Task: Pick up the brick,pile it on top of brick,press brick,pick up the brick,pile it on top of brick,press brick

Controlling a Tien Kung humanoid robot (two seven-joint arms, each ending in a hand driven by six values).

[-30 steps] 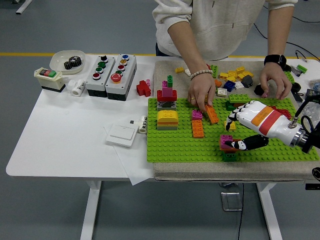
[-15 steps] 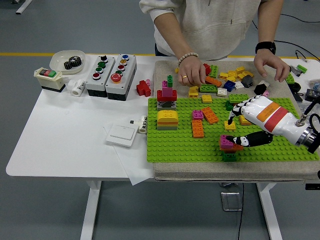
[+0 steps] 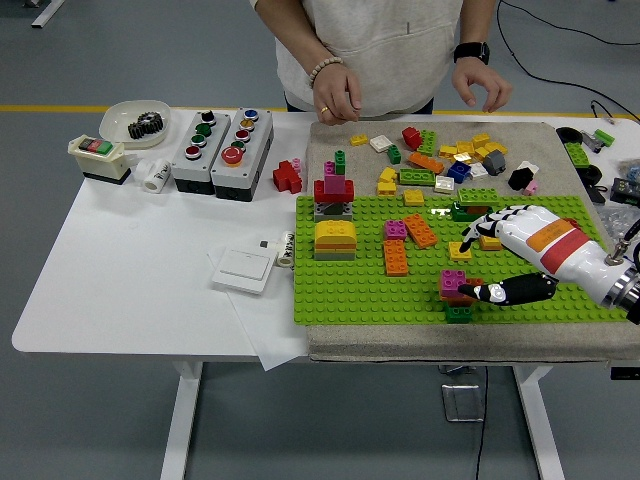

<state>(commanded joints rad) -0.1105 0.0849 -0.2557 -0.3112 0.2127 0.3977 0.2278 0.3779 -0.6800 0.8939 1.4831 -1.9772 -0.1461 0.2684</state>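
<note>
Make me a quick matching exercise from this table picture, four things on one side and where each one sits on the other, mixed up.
Things:
1. black gear
2. white wall switch
3. yellow domed brick
4. robot's right hand

Places:
A. on the green baseplate, left part, below the red and pink stack
B. in the white dish at the table's far left
C. over the baseplate's right side, beside the small pink-topped stack
D. on the white table, just left of the baseplate

Pairs: 1-B, 2-D, 3-A, 4-C

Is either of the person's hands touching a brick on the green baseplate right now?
No: both of the person's hands hover at the table's far edge, clear of the green baseplate and the bricks on it.
</note>
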